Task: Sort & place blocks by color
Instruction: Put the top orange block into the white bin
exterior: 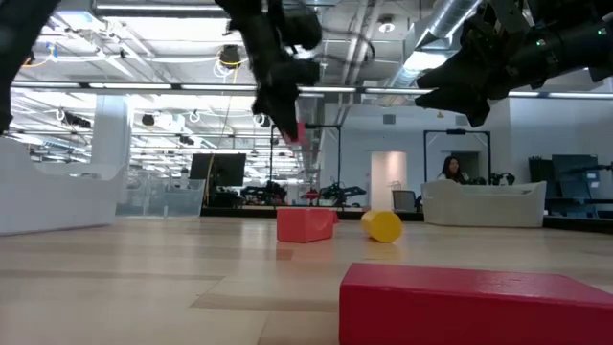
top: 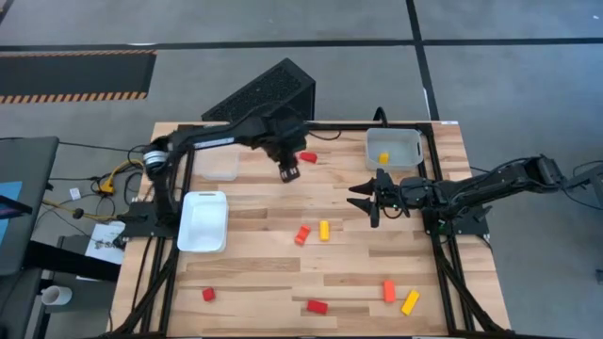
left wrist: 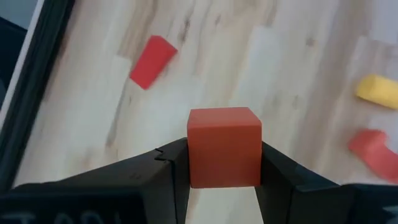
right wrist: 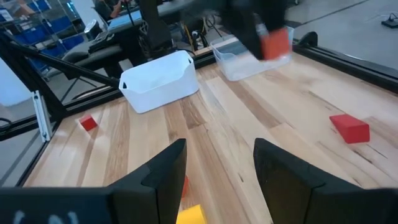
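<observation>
Two grippers above the table: the left gripper [top: 290, 172], raised near the far edge, pinches an orange cube [left wrist: 224, 147] between its fingers [left wrist: 163, 177], beside a red block [top: 308, 157]; the right gripper [top: 367, 200] hovers spread, empty, near a clear tray [top: 394, 148].

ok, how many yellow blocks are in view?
3. The first yellow block lies in the back-right clear tray, the second yellow block is mid-table, and the third yellow block is front right. The arms may hide others.
</observation>
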`<state>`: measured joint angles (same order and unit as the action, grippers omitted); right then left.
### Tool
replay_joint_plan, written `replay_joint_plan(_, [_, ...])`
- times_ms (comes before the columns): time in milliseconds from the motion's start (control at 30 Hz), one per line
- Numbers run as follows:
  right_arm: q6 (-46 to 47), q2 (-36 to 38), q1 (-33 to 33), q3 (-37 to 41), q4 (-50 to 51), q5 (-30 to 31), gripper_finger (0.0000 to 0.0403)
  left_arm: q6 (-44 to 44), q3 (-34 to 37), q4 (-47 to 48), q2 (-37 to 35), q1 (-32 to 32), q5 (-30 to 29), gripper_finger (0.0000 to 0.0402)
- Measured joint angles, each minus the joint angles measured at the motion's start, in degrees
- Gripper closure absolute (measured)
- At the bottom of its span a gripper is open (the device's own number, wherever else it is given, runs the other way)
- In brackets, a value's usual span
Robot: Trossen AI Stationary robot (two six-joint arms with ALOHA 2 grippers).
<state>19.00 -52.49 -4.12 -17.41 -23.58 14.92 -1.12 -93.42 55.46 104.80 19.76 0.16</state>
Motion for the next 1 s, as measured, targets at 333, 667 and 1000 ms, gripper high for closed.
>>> replay_joint_plan(333, [1.99,3.95,0.02,0.02,-1.91,-2.89,0.0194,14.44,23.92,-5.13,-26.00,-7.22,-4.09,0.0291])
replay_joint_plan(667, [1.46,7.83,-0.74,-0.02,-2.07,-3.15,0.0194,35.76,40.23,1.88,-46.70,-13.33,-6.47,0.0292])
replay_joint_plan(1000, [1.29,11.78,-0.74,-0.02,0.24,-3.15,0.0194,53.17,48.78,8.10,-51.09,-26.25,-4.90,0.0289])
